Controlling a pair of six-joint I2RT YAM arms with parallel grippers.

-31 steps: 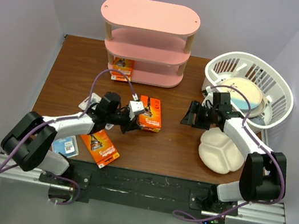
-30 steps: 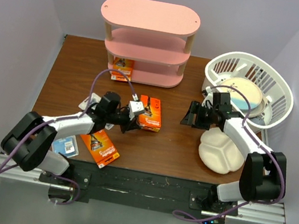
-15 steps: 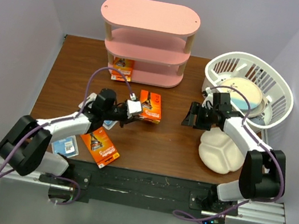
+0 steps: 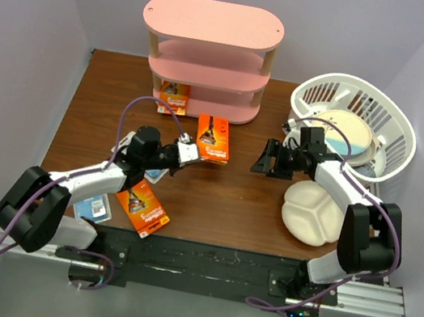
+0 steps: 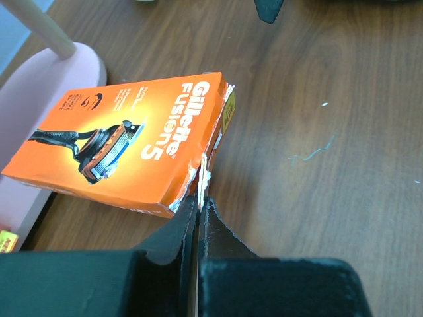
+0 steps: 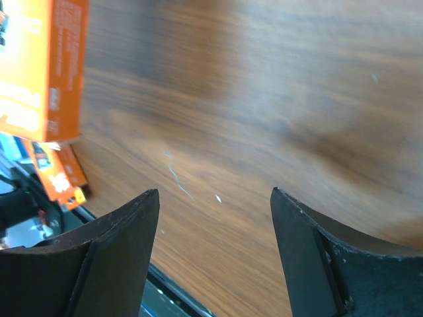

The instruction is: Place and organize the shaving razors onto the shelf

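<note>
Front edge: a flat orange razor pack (image 4: pixel 141 210) lies on the brown wooden table (image 4: pixel 229 203), with a white-and-blue blister card (image 4: pixel 94 207) just to its left
Under the left arm: a second white-and-blue card (image 4: pixel 126 146) peeks out, mostly hidden by the arm
Mid-table, left: the left gripper (image 4: pixel 195 149) is clenched on the torn end of an orange cardboard razor pack (image 4: pixel 213 138), its black fingers (image 5: pixel 173 231) pinched tight on the pack's edge
Held pack: razor picture facing up, just in front of the shelf's lowest board
Mid-table, right: the right gripper (image 4: pixel 268 158) is released, jaws spread wide over bare wood with nothing between them; it is to the right of the held pack and not touching it
Right side: a white divided plate (image 4: pixel 312 217) with rounded lobes lies on the table, partly covered by the right arm
Far right: a white slatted plastic basket (image 4: pixel 389 132) holds a round beige-and-blue dish (image 4: pixel 348 133)
Back: the pink three-tier shelf (image 4: pixel 216 21) with light wooden posts carries a third orange pack (image 4: pixel 174 96) at the left end of its bottom board
</note>
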